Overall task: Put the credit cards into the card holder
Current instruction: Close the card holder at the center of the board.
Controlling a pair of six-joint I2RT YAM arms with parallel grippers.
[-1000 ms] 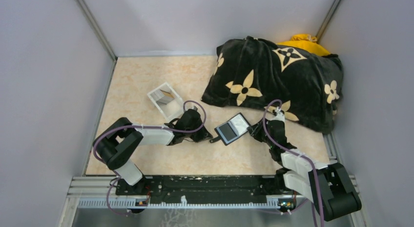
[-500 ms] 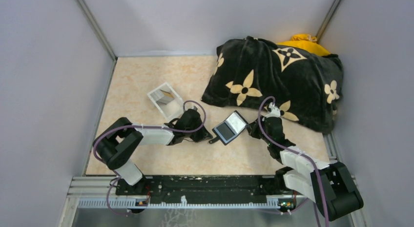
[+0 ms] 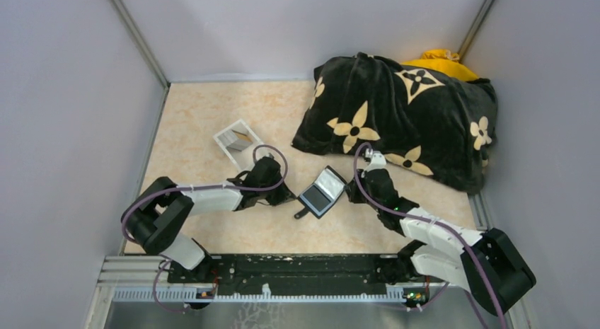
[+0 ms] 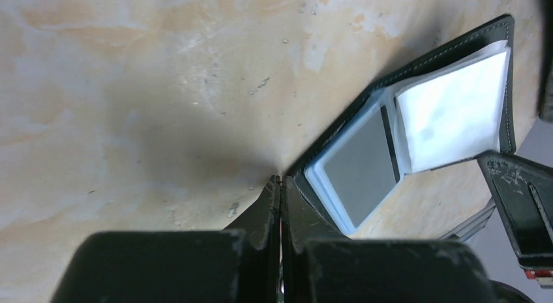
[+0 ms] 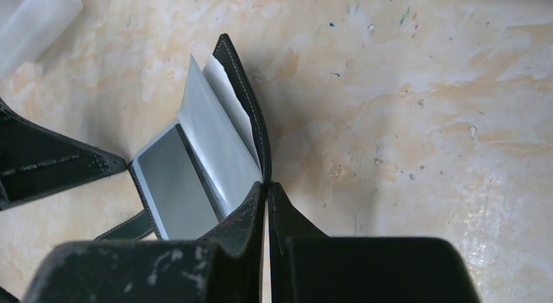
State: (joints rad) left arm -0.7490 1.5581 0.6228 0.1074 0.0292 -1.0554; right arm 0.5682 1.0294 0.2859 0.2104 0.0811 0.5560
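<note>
The card holder [image 3: 322, 193] at frame centre is black with pale stitching and a light grey lining. The 1 credit card [image 3: 314, 198] showing in it is dark blue-grey. The desk [image 3: 205, 117] is marbled beige. At upper right, the cushion [image 3: 403, 117] is black with cream flowers, and yellow cloth [image 3: 439, 59] shows behind it.

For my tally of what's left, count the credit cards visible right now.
1. A dark grey card sits in a clear sleeve of the open card holder, on its left half in the overhead view. Others may be hidden behind the sleeves.
</note>
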